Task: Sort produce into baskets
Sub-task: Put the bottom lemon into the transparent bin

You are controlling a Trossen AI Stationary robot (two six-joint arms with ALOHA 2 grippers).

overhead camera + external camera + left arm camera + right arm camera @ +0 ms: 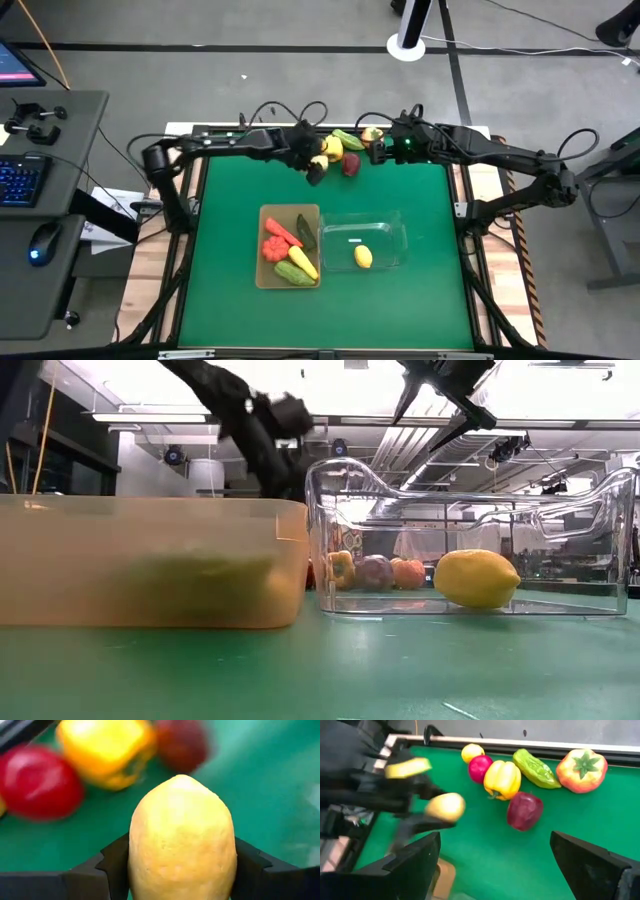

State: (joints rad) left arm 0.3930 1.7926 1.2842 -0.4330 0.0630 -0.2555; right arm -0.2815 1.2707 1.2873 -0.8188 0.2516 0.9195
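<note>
Your left gripper (pixel 182 870) pinches a lemon (pixel 182 840) | right gripper (pixel 495 865) spread, waiting | tan basket (pixel 265 215) several, clear basket (pixel 395 225) one (pile (pixel 345 145) remains)

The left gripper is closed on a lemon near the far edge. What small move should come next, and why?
Probably lift the lemon a little and carry it toward the clear basket. The left gripper has it between its fingers near the produce pile at the far edge, and the clear basket already holds one lemon, while the tan basket holds vegetables. The right gripper waits open by the pile.
</note>
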